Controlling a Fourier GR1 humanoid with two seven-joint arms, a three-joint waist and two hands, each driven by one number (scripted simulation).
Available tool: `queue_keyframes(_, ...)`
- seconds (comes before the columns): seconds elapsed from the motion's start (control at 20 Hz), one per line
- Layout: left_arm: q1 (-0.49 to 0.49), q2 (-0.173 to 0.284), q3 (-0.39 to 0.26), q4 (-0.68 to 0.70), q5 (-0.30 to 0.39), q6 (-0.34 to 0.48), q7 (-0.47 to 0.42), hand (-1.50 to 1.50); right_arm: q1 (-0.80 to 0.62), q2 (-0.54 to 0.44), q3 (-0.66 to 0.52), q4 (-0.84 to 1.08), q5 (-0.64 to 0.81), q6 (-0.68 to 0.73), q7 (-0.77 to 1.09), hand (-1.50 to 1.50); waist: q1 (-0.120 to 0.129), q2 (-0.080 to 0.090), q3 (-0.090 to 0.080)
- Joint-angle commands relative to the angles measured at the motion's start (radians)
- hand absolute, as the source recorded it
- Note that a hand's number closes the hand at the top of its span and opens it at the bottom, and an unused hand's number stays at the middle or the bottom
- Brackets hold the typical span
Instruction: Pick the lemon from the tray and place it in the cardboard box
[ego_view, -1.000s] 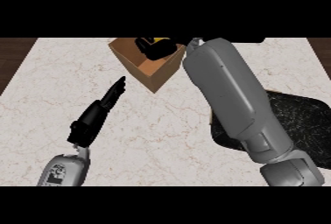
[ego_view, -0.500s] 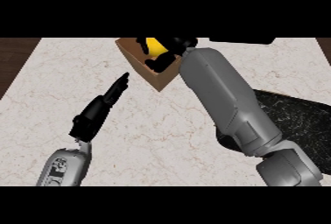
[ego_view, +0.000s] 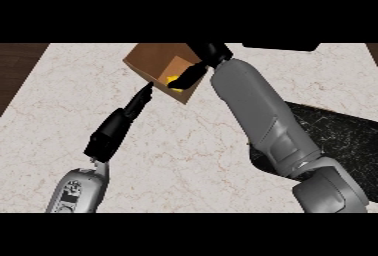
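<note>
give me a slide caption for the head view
Right robot hand reaches into the cardboard box where the lemon shows, left robot hand open beside it.

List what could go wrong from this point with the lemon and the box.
1. The right hand reaches into the cardboard box; pulling out, it may snag the wall and shift the box.
2. The left hand has fingertips at the box's edge and could nudge it.
3. The lemon is half hidden, so its release is uncertain.

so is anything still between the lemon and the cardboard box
Nothing visible. The lemon already shows inside the open cardboard box, with the right robot hand reaching into the opening over it. The left robot hand lies straight outside the box, blocking nothing.
</note>
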Motion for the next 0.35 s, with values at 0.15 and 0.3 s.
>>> queue_keyframes(0.15, -0.008, -0.007, 0.015, 0.002, 0.004, 0.013, -0.002, 0.00, -0.019, -0.030, -0.233, 0.015, -0.237, 0.078, -0.073, -1.50, -0.015, 0.003, 0.001)
queue_keyframes(0.3, 0.007, 0.013, 0.015, 0.000, 0.002, -0.003, -0.010, 0.00, -0.019, -0.110, -0.300, 0.048, -0.299, 0.163, -0.082, -1.50, -0.019, 0.004, 0.001)
